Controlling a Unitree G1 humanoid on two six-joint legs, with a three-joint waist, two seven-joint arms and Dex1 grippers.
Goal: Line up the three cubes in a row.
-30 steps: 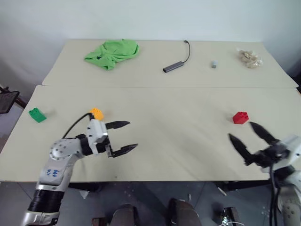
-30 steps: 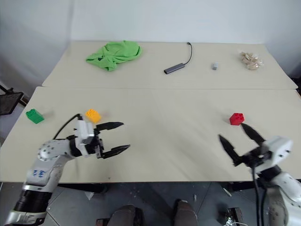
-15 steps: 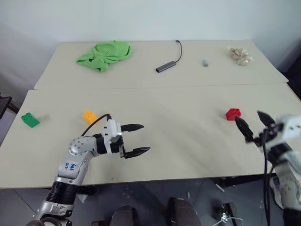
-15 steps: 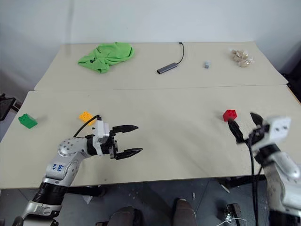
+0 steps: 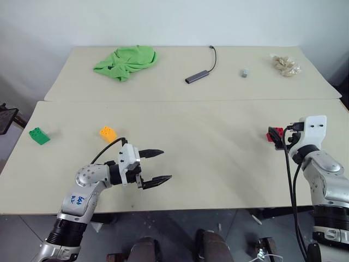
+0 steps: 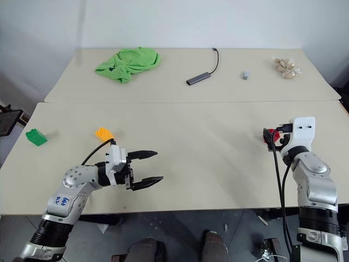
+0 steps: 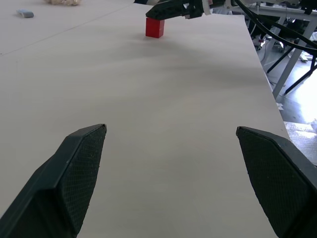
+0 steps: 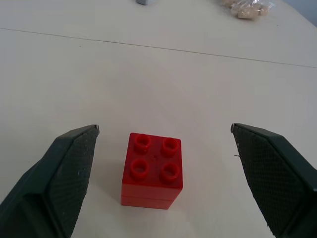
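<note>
While its jaws stand spread, the right gripper (image 8: 163,148) frames the red cube (image 8: 151,170) at the table's (image 5: 218,147) right.
Partly hidden behind that gripper overhead; orange-yellow cube (image 5: 108,132) and green cube (image 5: 39,135) sit far left; left gripper (image 5: 155,166) spread, empty.

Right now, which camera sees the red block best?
The right wrist view: the red block sits up close between the open right gripper fingers, its four studs plain. The eye views show it small and partly hidden by that gripper. The left wrist view shows it far off across the table.
</note>
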